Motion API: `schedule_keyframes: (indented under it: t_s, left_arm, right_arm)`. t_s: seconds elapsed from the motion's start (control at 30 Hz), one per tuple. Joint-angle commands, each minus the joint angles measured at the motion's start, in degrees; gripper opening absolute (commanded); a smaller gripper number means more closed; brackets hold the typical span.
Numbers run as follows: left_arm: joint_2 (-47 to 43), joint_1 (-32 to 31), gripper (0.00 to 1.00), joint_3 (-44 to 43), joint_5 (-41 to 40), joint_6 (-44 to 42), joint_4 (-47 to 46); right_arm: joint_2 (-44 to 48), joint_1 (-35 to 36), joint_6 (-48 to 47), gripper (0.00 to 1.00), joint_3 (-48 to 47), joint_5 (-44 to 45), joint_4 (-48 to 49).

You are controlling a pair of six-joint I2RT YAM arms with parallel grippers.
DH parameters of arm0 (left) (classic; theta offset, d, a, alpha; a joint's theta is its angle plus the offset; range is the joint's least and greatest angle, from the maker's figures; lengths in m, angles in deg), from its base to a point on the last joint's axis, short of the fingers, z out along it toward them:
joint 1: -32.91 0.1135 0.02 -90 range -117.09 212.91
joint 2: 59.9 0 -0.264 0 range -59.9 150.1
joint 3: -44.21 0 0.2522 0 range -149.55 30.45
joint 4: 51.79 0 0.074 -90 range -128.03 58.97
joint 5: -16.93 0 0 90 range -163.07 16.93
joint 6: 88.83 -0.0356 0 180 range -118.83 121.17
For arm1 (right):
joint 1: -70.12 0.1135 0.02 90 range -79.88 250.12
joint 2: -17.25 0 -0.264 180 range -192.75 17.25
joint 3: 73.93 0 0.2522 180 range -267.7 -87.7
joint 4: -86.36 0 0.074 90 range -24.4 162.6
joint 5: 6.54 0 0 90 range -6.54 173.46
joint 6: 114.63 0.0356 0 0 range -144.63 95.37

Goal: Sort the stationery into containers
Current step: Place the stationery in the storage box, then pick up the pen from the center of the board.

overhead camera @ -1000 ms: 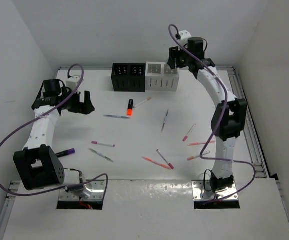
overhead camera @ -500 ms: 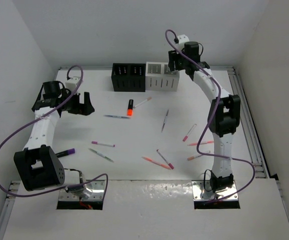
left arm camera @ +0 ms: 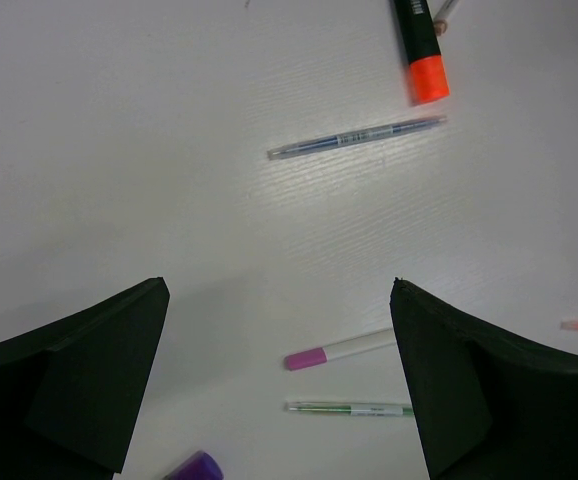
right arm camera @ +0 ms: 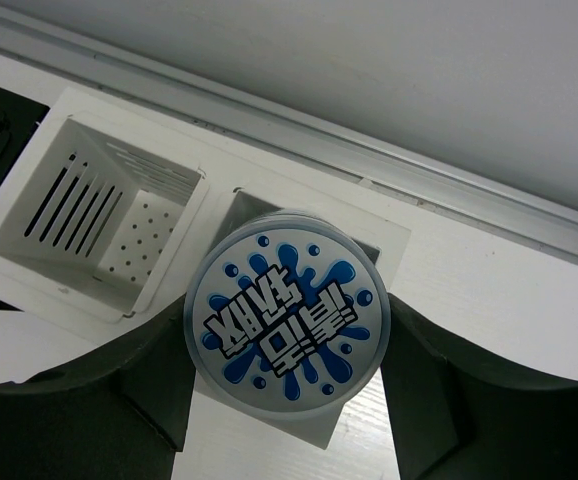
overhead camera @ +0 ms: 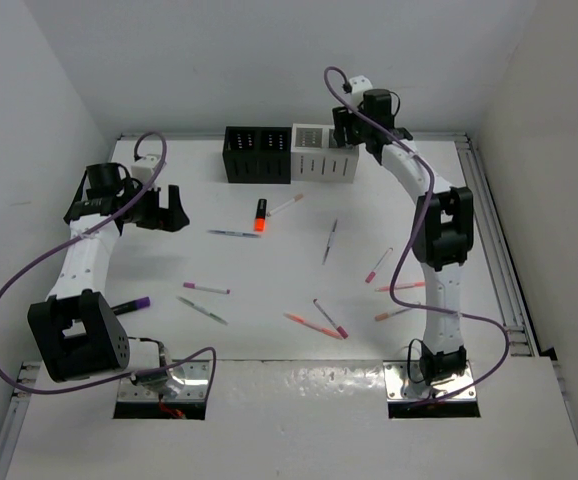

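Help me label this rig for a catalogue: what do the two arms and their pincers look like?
Both arms, left and right, have white links joined by chunky black joint housings. A purple cable loops loosely from each wrist down to the base. The left pincer and right pincer have matte black, wedge-shaped fingers, with no markings visible.
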Motion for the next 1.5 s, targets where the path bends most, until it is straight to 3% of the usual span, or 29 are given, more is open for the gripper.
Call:
schedule_keyframes:
  t_s: [0.0,0.07,0.1,0.2,0.53,0.83,1.1,1.47]
  left_arm:
    - [-0.75,0.9,1.0,-1.15,0.55,-0.86,-0.52]
    - [-0.4,0.81,1.0,-1.68,0.55,-1.73,0.36]
    - [-0.22,0.9,1.0,-1.94,0.46,-2.61,0.71]
    - [-0.4,0.98,1.0,-2.47,-0.5,-5.33,2.82]
    - [-3.03,3.18,1.0,-4.84,-2.79,-25.1,16.08]
    - [-6.98,4.41,0.98,-1.43,-11.48,-48.38,29.63]
    - [-10.33,4.67,0.97,14.2,-25.81,-54.91,22.71]
    - [-1.02,7.4,0.93,18.88,-27.14,-54.64,11.45]
  right_arm:
    - [0.27,0.45,-0.71,0.23,-3.35,0.83,4.51]
    - [0.36,0.71,-0.18,0.41,-3.62,1.27,4.16]
    - [0.53,0.8,0.34,0.59,-3.79,1.36,3.99]
    - [1.94,1.41,0.96,0.74,-4.41,1.36,2.59]
    - [10.18,2.21,2.81,0.79,-2.83,-0.75,-3.13]
    - [26.45,1.51,2.29,0.78,17.97,-8.04,-11.12]
    - [35.51,-0.95,2.11,0.76,29.15,-11.9,-18.07]
    - [36.48,-1.57,0.7,0.74,30.22,-13.05,-22.56]
